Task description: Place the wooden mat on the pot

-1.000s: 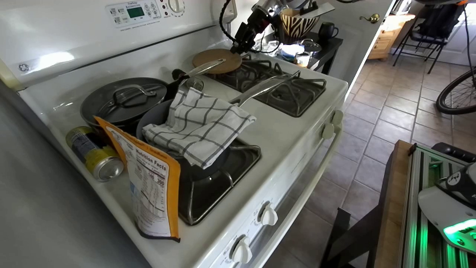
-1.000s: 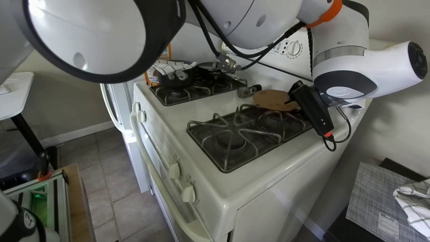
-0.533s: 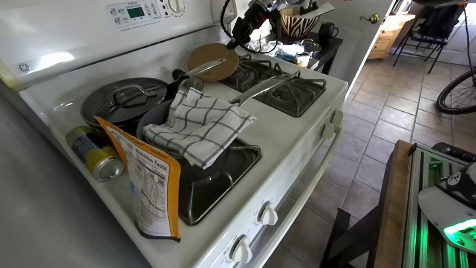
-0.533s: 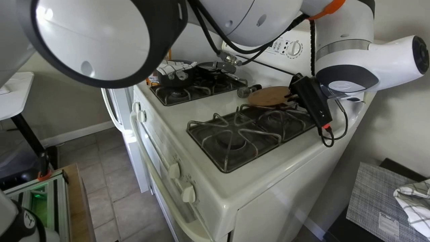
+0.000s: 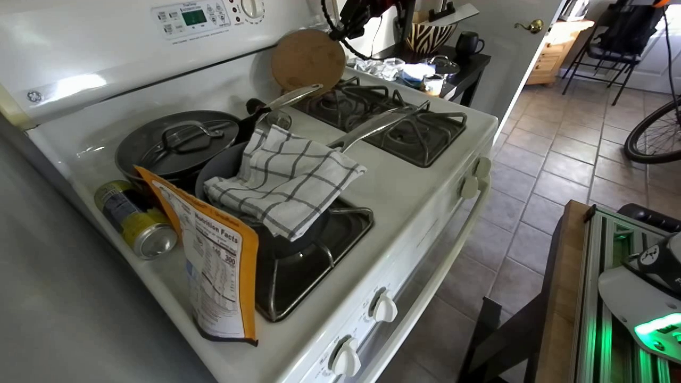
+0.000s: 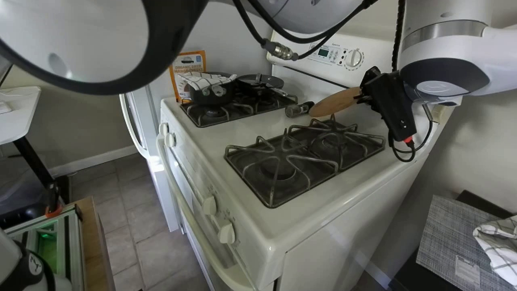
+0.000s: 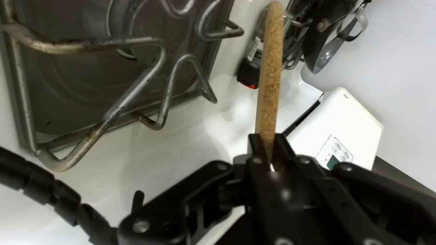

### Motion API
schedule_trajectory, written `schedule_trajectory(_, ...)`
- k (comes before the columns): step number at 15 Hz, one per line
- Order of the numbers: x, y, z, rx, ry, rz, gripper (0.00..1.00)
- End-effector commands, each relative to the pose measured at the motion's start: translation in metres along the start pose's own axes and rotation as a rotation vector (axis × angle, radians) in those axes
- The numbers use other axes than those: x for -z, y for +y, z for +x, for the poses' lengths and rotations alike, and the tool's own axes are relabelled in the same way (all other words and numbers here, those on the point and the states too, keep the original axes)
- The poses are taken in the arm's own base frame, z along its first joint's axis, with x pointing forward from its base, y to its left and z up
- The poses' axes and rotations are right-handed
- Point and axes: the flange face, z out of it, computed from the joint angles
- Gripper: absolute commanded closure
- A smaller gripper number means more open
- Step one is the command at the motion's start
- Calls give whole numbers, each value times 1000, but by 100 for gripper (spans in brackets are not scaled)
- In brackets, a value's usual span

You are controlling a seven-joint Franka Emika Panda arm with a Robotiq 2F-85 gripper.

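Observation:
The wooden mat [image 5: 308,61], a thin round tan disc, is in the air over the back burner in both exterior views; it also shows tilted [image 6: 336,103]. My gripper [image 6: 360,95] is shut on its edge. In the wrist view the mat [image 7: 270,68] shows edge-on between the two fingertips [image 7: 268,146]. A dark pot with a lid [image 5: 127,151] stands at the back of the far burners. In front of it is a dark pan [image 5: 226,162] with a grey-white checkered cloth [image 5: 287,175] draped over it. The mat is apart from both.
Long metal handles [image 5: 372,127] stick out from the pans toward the near burner grate [image 6: 278,169]. A small dark-capped bottle [image 6: 299,109] lies between the burners. An orange pouch [image 5: 221,276] stands and a yellow can [image 5: 135,221] lies on its side by the pans. The stove's back panel [image 5: 133,32] rises behind.
The gripper has risen with the mat in it. The mat went from lying nearly flat at the back burner to tilted up above it. The pots have not moved.

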Motion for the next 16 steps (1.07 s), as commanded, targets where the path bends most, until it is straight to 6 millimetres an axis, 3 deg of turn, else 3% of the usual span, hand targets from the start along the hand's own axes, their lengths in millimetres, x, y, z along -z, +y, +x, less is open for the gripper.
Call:
schedule_trajectory(1,27,-15,-22,1,-26,128,98)
schedule_trajectory(4,41,-36,-46,30,-125,232,98)
schedule_trajectory(7,43,-71,-68,58,-248,313,98)
schedule_trajectory(12,10,-143,-68,123,-296,394,98)
schedule_trajectory(16,-28,-196,-65,159,-353,440,98)
